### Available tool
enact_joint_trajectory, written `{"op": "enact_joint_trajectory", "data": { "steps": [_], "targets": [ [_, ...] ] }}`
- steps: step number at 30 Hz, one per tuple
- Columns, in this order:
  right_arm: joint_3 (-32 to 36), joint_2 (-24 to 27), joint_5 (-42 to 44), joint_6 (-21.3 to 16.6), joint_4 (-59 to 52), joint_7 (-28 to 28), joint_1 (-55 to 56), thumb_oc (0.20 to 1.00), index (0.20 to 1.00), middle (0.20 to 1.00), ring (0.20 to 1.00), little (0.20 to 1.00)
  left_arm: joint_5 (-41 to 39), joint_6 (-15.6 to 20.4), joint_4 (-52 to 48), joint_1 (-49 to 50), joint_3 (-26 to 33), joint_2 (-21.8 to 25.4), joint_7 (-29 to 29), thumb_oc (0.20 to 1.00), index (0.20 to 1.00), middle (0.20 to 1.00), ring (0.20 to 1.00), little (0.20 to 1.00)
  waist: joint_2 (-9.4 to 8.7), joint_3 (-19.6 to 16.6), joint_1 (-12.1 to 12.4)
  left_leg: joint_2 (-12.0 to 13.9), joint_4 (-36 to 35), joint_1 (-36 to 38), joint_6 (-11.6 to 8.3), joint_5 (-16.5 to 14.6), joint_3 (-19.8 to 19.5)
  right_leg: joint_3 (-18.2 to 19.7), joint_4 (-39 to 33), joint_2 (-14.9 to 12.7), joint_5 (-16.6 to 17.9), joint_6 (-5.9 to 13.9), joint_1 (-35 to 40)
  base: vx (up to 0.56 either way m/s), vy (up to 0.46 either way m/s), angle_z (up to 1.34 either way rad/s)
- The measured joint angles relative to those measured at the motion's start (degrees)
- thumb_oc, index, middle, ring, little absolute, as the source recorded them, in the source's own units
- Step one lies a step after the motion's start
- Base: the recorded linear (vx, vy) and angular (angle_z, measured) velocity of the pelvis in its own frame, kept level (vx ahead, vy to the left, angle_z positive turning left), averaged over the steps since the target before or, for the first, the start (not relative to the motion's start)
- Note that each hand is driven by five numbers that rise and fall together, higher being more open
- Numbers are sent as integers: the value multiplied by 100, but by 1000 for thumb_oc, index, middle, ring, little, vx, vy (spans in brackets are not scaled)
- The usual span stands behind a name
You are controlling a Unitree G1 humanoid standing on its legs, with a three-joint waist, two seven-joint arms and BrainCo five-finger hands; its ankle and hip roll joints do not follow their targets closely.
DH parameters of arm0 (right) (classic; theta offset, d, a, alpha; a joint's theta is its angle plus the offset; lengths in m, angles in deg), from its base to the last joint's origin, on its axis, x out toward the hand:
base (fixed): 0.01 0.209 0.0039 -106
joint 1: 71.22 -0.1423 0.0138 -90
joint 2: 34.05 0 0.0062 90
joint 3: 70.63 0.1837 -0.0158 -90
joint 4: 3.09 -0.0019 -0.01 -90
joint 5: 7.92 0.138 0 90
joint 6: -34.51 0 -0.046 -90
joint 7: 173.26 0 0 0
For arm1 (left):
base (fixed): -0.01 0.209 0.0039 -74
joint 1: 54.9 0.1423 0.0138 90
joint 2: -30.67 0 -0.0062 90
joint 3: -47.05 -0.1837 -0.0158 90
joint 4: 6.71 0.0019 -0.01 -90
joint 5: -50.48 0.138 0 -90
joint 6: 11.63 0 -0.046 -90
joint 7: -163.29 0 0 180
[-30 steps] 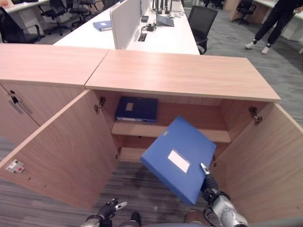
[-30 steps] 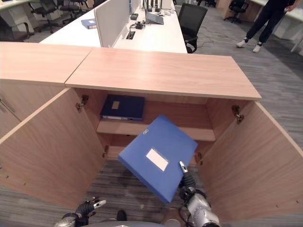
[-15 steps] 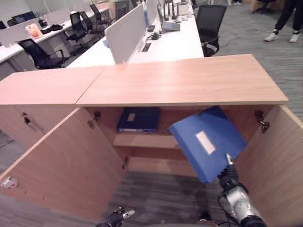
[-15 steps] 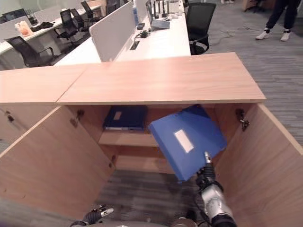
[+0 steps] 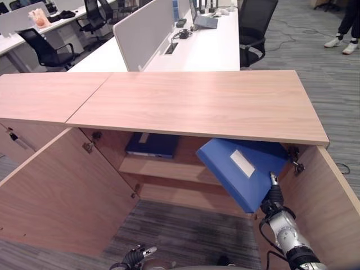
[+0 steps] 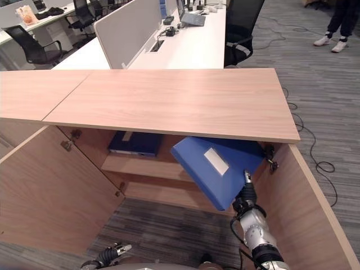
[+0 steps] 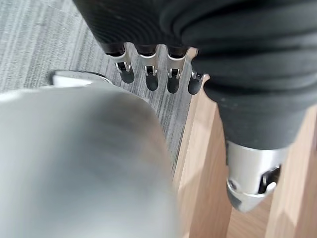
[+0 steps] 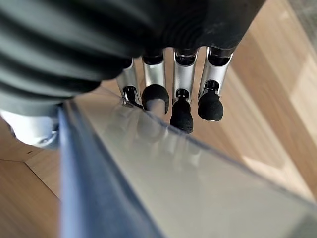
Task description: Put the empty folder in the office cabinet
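Since a second ago the folder (image 5: 242, 171) has moved from 6 o'clock into the cabinet (image 5: 197, 104) opening at 3 o'clock, tilted, pinched by the right hand (image 5: 274, 194). Left hand (image 5: 134, 258) hangs relaxed, empty.

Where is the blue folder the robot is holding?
The blue folder is tilted in the right hand, partly under the cabinet top, right of the other folder on the shelf.
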Motion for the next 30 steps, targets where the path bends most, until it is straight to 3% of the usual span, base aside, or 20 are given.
{"op": "enact_joint_trajectory", "data": {
  "steps": [3,6,7,12,15,26,30],
  "targets": [
    [89,7,1,-35,33,-129,-81,200,200,200,200,200,-5,36,-3,-63,-3,-2,-16,1000,1000,1000,1000,1000,-36,92,213,-228,-1054,-12,30,26,-145,139,-4,6,-13,14,-59,147,70,-21],
    [79,-8,-32,-42,29,-179,-82,200,200,200,200,200,4,27,8,113,-3,-6,-15,1000,1000,1000,1000,1000,106,179,245,-293,-944,126,127,57,-63,266,-6,102,-66,203,245,178,112,-35],
    [106,56,-31,-61,25,-190,11,200,200,200,200,200,4,41,-23,240,-4,-38,-12,1000,1000,1000,1000,1000,319,130,208,-304,-844,271,533,-48,67,306,-5,217,-130,349,419,149,134,2],
    [261,-260,-32,-119,16,-325,-1,200,200,200,200,200,37,63,-109,211,-2,271,-30,1000,1000,1000,1000,1000,-34,74,210,-904,-1117,481,860,-134,214,453,25,-353,-65,623,506,103,127,4],
    [260,-487,-32,-122,25,-515,-458,200,200,200,200,200,71,66,-244,280,-2,467,-54,1000,1000,1000,1000,1000,-20,63,269,-1219,-1120,620,1048,-263,348,608,34,-674,-93,819,590,90,190,-4],
    [467,-389,-6,-369,357,-1055,-1378,200,200,200,200,200,71,73,-467,453,-90,486,-90,1000,1000,1000,1000,1000,40,11,279,-1278,-1173,424,1097,-275,497,820,14,-789,-29,946,277,-25,96,-9],
    [805,2,35,-525,811,-1293,-2161,200,200,200,200,200,61,122,-709,396,-501,476,-82,1000,1000,1000,1000,1000,283,89,291,-1440,-1119,139,1205,-163,483,830,34,-916,96,1049,10,-106,115,5]
  ]
}}
